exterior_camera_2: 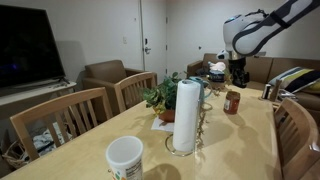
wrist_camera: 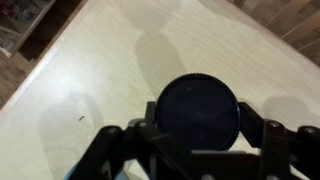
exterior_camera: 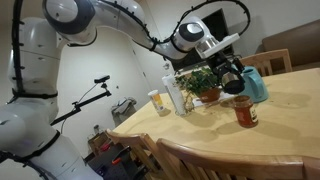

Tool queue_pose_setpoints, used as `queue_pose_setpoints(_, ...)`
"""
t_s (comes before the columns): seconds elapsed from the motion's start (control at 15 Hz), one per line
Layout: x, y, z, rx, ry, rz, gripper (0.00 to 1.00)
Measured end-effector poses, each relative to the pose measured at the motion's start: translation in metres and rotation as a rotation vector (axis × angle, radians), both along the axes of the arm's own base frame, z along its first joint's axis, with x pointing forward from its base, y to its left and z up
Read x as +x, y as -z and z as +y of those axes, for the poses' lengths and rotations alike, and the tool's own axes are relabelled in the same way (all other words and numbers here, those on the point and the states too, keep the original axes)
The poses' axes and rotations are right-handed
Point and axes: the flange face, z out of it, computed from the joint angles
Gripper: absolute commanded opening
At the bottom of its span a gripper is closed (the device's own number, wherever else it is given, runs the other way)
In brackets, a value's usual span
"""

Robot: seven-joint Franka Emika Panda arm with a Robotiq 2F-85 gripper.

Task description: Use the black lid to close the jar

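Observation:
The black lid (wrist_camera: 198, 112) is a round flat disc that fills the space between my gripper's fingers in the wrist view. My gripper (wrist_camera: 205, 135) is shut on its rim. In both exterior views my gripper (exterior_camera: 233, 84) (exterior_camera_2: 238, 78) hangs just above the jar (exterior_camera: 246, 112) (exterior_camera_2: 232, 102). The jar is small, of clear glass, with dark reddish contents, and stands upright on the wooden table (exterior_camera: 290, 120). In the wrist view the jar is hidden; I cannot tell whether the lid touches its mouth.
A teal pitcher (exterior_camera: 256, 86) stands right behind the jar. A potted plant (exterior_camera: 203, 82) (exterior_camera_2: 160, 97), a white paper towel roll (exterior_camera_2: 186, 115) and a pale cup (exterior_camera: 159, 102) (exterior_camera_2: 125, 157) stand further along the table. Wooden chairs (exterior_camera_2: 70, 115) line its edges.

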Motion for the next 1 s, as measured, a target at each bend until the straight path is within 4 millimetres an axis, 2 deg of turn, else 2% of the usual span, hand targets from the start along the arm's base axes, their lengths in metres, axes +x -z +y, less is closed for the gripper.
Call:
queue_pose_setpoints(0.33,0.0,0.0,0.0,0.0,0.0,0.0,0.79)
queue_pose_setpoints(0.4,0.0,0.0,0.0,0.0,0.0,-0.001,0.54)
queue_pose_setpoints(0.67,0.0,0.003,0.0,0.001,0.0,0.004,0.54)
queue_pose_setpoints(1.0,0.001,0.016,0.0,0.002,0.0,0.02,0.54)
